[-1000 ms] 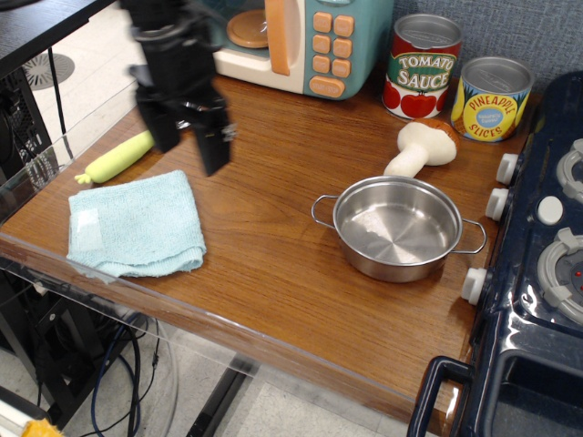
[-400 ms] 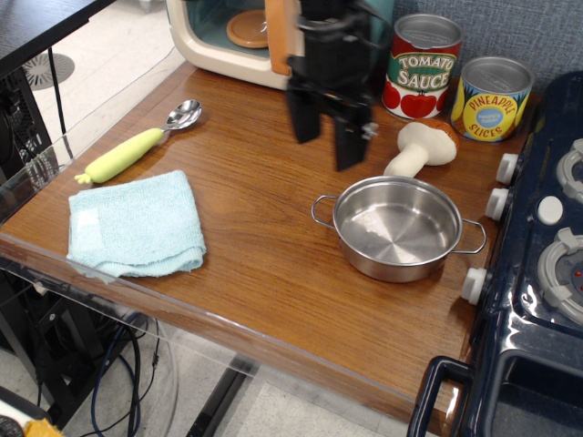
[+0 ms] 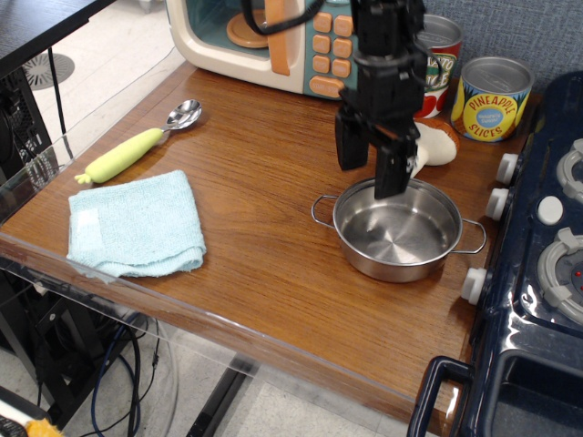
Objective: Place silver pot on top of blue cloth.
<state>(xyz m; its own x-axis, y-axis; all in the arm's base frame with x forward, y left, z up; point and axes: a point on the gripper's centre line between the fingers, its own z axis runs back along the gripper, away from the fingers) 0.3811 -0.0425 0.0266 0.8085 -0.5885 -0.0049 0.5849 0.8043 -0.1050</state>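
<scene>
Over on the right half of the brown wooden counter [image 3: 255, 273], the shallow shiny stainless-steel pot with 2 wire loop handles [image 3: 397, 228] sits upright and empty, so it's an easy target from above. The black claw [image 3: 373, 162] hangs right over the pot's back-left rim, its 2 fingers spread apart and gripping nothing. My guess is it's lining up so 1 finger goes inside the wall and 1 outside, pinching the rim. The pale aqua-blue folded terry towel [image 3: 137, 226] lies flat near the counter's front-left edge, well apart from the pot, with nothing between them to dodge. Pot's not lifted yet, so basically the whole carry is left to do.
</scene>
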